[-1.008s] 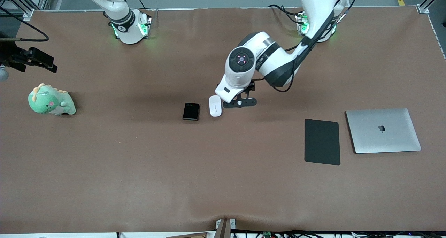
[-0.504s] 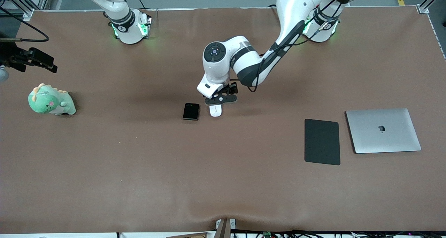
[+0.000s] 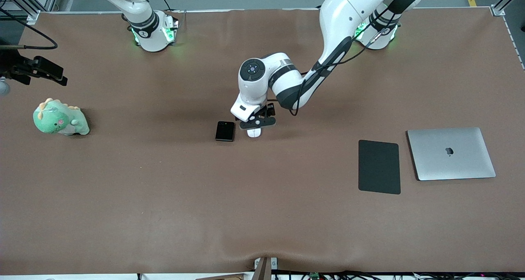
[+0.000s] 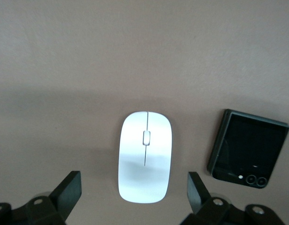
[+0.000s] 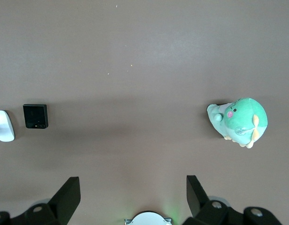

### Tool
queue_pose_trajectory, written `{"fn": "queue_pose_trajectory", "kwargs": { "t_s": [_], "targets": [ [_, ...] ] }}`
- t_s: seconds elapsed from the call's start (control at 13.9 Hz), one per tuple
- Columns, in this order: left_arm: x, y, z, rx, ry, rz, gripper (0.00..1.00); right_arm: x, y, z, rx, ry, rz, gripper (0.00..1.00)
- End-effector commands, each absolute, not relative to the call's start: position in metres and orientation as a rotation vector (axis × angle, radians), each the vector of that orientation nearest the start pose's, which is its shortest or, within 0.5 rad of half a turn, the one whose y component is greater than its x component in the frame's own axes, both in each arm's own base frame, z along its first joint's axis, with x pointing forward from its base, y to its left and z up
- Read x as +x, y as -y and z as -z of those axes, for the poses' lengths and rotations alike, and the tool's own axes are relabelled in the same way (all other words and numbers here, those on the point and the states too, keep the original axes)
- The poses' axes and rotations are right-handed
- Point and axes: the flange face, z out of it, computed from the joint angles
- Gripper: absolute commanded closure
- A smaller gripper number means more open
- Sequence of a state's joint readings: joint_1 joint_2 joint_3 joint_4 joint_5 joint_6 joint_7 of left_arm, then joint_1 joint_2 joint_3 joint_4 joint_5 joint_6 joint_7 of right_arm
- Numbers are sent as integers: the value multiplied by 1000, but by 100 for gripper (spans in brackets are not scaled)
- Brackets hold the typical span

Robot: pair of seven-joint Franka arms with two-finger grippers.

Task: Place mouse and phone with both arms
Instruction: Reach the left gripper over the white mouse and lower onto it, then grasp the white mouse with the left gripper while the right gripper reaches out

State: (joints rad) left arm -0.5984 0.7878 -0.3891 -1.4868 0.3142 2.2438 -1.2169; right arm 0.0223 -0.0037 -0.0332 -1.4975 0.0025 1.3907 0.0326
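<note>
The left gripper (image 3: 256, 124) hangs open right over the mouse (image 3: 254, 133), fingers on both long sides. The phone (image 3: 225, 131) lies beside it at nine o'clock. The right gripper (image 5: 130, 199) waits open.

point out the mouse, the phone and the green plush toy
mouse (image 4: 144, 161), left wrist view, middle of its white top shell
phone (image 3: 225, 131), front view, centre of its black face
green plush toy (image 5: 240, 120), right wrist view, its rounded head

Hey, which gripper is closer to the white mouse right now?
Left. The left gripper hangs open right over the mouse, straddling it. The right gripper, also open, waits high up toward the right arm's end of the table.
</note>
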Motion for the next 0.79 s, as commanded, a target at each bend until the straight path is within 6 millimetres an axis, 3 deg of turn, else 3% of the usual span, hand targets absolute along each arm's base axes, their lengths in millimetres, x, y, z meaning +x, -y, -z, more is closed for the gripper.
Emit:
{"fn": "queue_pose_trajectory", "kwargs": {
  "t_s": [0.0,0.43,0.72],
  "targets": [
    [439,586,-213,-3183,251,85,0,531,9,-647,-3130,-78,-149,0],
    [427,591,-184,-3143,175,169,0,533,9,-647,-3130,-80,-147,0],
    [428,590,-184,-3140,134,172,0,552,5,-625,-3080,-76,-202,0]
  ]
}}
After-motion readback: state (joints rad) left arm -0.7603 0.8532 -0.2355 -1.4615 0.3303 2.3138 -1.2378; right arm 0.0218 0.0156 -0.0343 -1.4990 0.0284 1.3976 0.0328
